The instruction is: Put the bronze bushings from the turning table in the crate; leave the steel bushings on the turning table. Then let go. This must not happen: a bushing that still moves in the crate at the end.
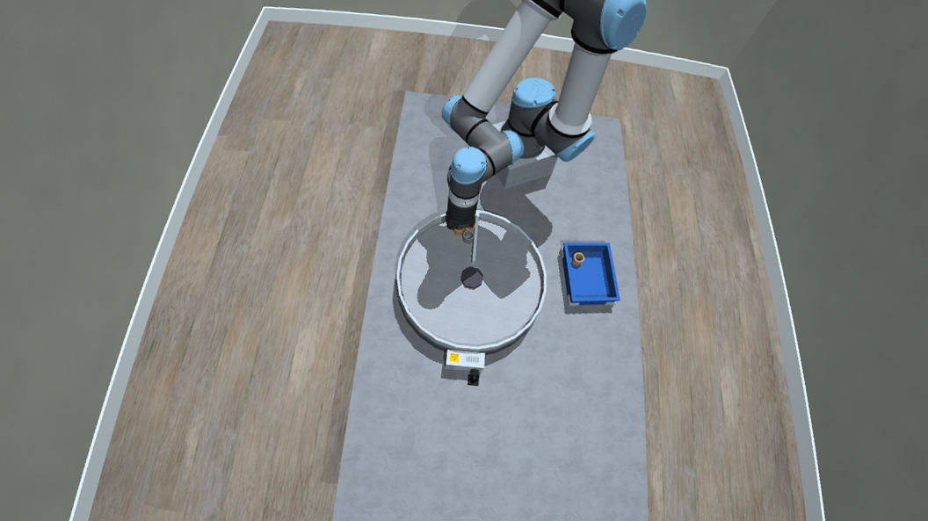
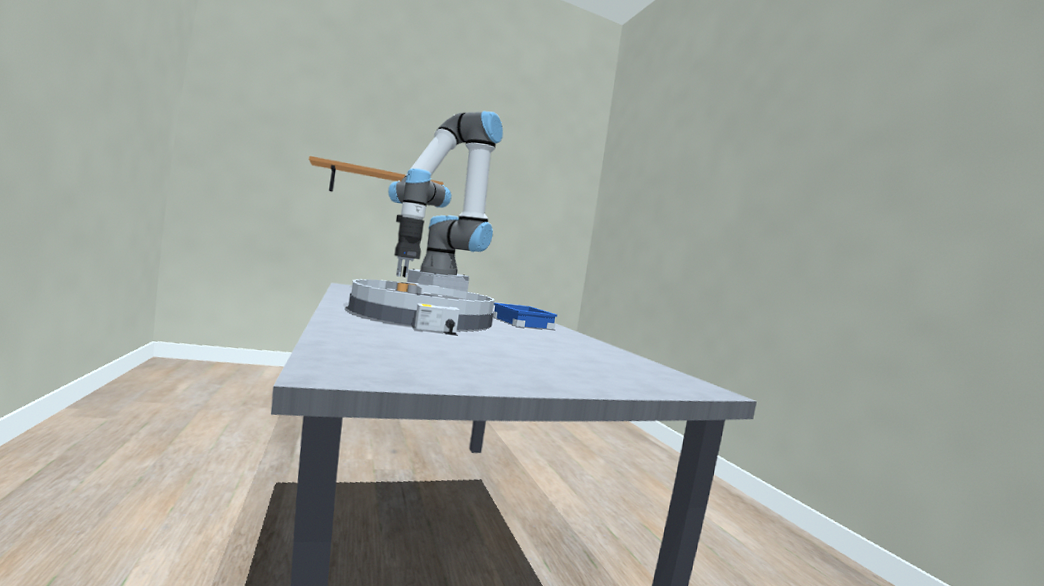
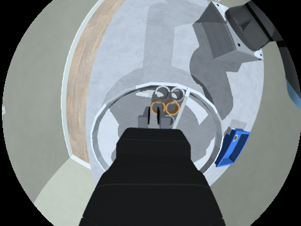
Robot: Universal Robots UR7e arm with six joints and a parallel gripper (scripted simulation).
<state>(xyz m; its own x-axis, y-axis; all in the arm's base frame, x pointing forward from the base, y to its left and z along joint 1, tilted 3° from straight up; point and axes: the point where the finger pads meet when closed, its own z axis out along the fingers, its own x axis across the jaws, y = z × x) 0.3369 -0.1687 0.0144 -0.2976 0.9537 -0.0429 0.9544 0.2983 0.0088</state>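
The gripper [image 2: 401,273] [image 3: 153,115] points down above the turning table [image 1: 491,327] [image 2: 472,306] [image 3: 105,135], its fingers partly apart with nothing seen between them. Two bronze bushings stand side by side just beyond the fingertips in the wrist view: a left one [image 3: 152,108] and a right one [image 3: 179,108]. Behind them are two steel bushings, one on the left [image 3: 157,90] and one on the right [image 3: 183,94]. A third steel bushing [image 3: 172,120] is partly hidden by the gripper. Another bronze bushing [image 1: 577,263] [image 3: 235,138] is in a corner of the blue crate [image 1: 613,274] [image 2: 525,318].
A thin straight divider [image 1: 474,240] [image 3: 182,108] runs from the turning table's rim towards its dark hub [image 1: 472,277], close beside the bushings. A raised wall rings the turning table. A small white box [image 1: 466,359] [image 2: 436,317] stands at its front. The arm's base is behind.
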